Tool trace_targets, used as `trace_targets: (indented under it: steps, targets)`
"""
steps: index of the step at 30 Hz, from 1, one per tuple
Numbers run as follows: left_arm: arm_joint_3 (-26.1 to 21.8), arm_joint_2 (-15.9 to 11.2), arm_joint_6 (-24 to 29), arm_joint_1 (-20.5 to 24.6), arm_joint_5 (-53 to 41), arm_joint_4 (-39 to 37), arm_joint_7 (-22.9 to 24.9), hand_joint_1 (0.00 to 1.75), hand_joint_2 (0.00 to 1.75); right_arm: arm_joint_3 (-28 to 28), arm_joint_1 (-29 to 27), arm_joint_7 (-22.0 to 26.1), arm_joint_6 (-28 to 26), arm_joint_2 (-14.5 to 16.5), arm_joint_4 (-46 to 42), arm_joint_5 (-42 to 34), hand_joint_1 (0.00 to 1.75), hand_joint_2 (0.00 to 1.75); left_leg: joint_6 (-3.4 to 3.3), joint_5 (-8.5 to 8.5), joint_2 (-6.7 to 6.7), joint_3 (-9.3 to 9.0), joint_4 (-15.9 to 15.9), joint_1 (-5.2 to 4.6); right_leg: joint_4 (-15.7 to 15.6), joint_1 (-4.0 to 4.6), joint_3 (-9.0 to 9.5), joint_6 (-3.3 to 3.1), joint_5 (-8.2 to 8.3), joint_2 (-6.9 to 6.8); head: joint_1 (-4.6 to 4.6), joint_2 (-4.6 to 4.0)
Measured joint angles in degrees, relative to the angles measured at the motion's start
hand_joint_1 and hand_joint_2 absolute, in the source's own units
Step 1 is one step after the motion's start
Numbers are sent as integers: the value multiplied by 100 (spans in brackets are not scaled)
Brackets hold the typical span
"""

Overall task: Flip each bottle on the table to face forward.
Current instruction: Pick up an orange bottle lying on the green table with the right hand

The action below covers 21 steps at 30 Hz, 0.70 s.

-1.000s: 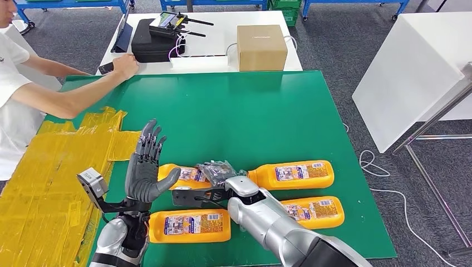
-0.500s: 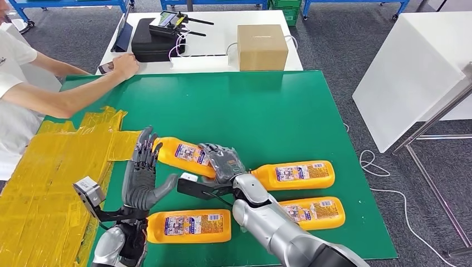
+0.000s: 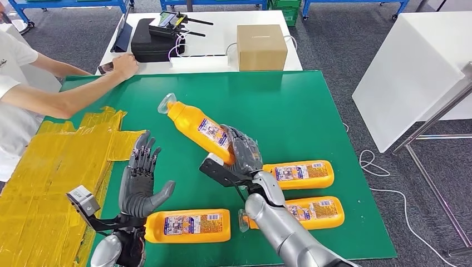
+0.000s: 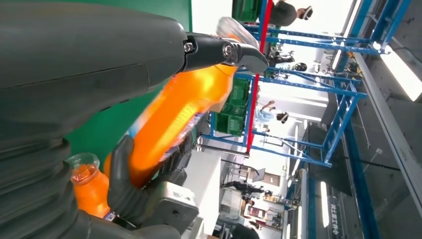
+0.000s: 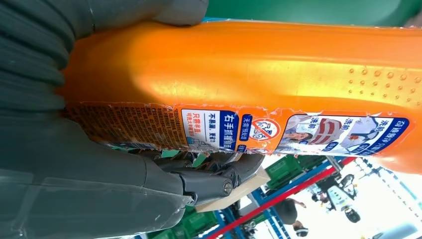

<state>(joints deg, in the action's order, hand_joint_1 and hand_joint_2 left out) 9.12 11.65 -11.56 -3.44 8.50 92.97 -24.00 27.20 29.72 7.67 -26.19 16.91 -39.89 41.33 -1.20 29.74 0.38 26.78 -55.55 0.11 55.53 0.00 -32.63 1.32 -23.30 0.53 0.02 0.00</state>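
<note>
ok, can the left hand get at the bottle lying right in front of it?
Probably yes: the left hand is open and holds nothing, and the lying bottle sits just beside it on the green mat with nothing between.

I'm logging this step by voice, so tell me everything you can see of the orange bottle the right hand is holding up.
The held bottle is glossy orange plastic with a flattened body, a clear cap at the neck and a blue-and-white printed label down one side; the right wrist view shows a patch of raised dots near one end. It is lifted off the green table, tilted, cap pointing up and away toward the robot's left. The right hand grips its lower end, fingers wrapped around the body. Nothing else touches it.
</note>
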Motion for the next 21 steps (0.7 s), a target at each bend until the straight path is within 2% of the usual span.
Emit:
trace_targets:
  steps: [6,11,13,18,21]
  targets:
    - [30,-7,-37,-48,-68,99,1,0,175,-337,-268,511,-58,1,-426,-602,175,175,0,0,0,2,0,0,0,0,0,0,0,0,1,0]
    - [43,-22,-37,-56,-95,139,8,0,175,-493,-432,686,37,1,-706,-825,175,175,0,0,0,2,0,-1,0,-1,0,0,0,0,0,0]
    - [70,-39,-30,-55,-147,150,33,0,175,-542,-543,933,352,1,-894,-1224,175,175,0,0,-1,2,0,-1,-1,-1,-1,0,0,0,0,0]
    - [222,-134,36,13,-294,156,79,0,175,-613,-1025,1560,1839,-37,-1747,-2791,175,175,0,1,-1,5,0,-1,-1,0,-7,0,0,0,0,0]
    - [332,-208,74,101,-383,150,197,0,175,-615,-1291,1734,2327,-88,-2237,-3278,175,175,0,1,0,8,0,-1,-1,0,-9,0,0,0,1,0]
